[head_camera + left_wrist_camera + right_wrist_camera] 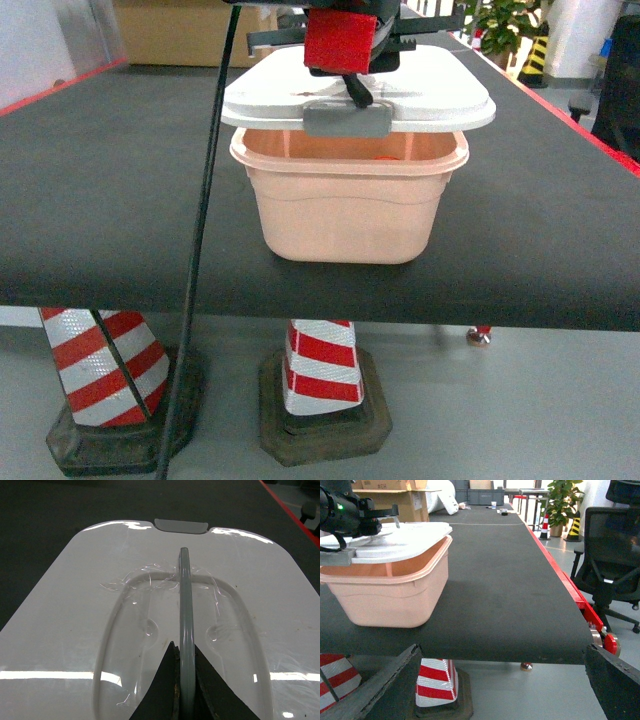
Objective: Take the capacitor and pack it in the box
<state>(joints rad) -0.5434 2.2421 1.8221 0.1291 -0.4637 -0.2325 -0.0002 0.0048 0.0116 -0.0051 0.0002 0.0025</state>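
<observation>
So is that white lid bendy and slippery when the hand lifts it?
Probably stiff: the lid stays flat though tilted over the box, front edge raised. Its top is glossy, so likely slippery, but the left hand pinches the thin grey handle instead. Held by that one strip, it might swing or tip a bit.

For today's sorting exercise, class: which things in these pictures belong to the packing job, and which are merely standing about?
Belong to the job:
- pink box
- white lid, raised at the near side
- grey handle, pinched by the left pincer

Standing about:
- striped cones under the table
- black office chair
- potted plant
- cardboard carton
</observation>
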